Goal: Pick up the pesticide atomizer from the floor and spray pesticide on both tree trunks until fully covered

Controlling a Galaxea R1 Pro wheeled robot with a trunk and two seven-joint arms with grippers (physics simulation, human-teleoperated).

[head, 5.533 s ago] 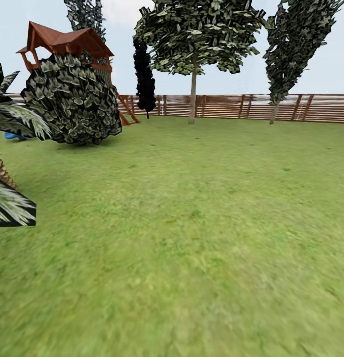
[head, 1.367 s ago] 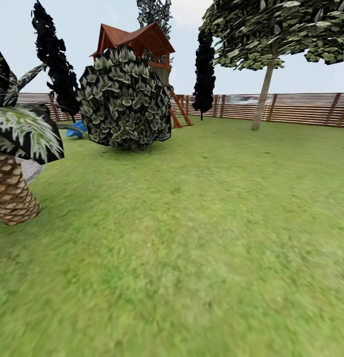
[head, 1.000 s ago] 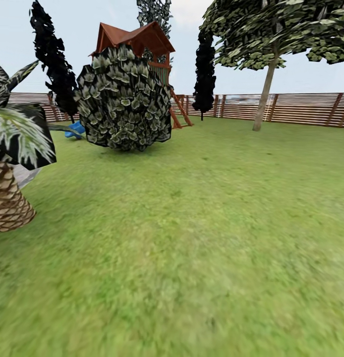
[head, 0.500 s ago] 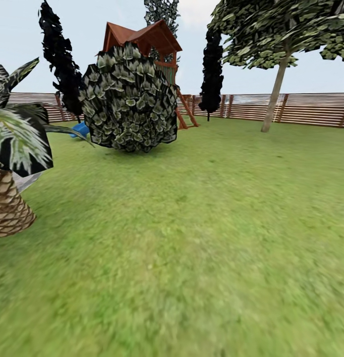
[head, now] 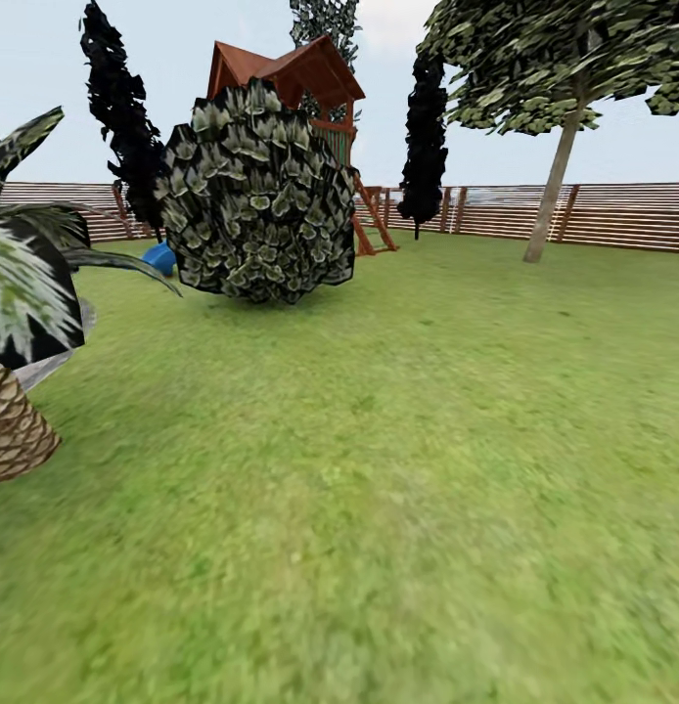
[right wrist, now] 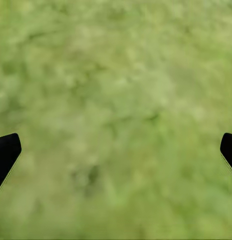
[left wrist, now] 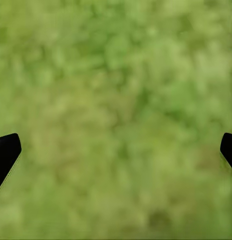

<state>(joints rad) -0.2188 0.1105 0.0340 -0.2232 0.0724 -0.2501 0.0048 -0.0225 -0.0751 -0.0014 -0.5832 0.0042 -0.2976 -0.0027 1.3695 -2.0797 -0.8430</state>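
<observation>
I am in the garden, on a wide green lawn (head: 408, 450). One tree (head: 550, 59) with a light green crown stands at the far right by the fence, and its slim tan-grey trunk (head: 555, 186) leans slightly. The pesticide atomizer is out of view. My left gripper (left wrist: 116, 150) hangs open over blurred grass, its dark fingertips (left wrist: 5, 152) far apart with nothing between them. My right gripper (right wrist: 116, 150) is open too, over bare grass, with its fingertips (right wrist: 5, 152) spread wide.
A big round bush (head: 261, 196) stands ahead left, with a red-roofed playhouse (head: 291, 73) and a blue slide (head: 160, 257) behind it. A palm (head: 12, 430) with a criss-cross trunk is close at the left, by a grey paved patch (head: 61, 357). Dark cypresses (head: 425, 137) and a slatted fence (head: 613, 215) lie beyond.
The whole head view has shifted: the camera has turned left and crept forward, so the bush, playhouse and tree sit further right and the palm has slid toward the left edge.
</observation>
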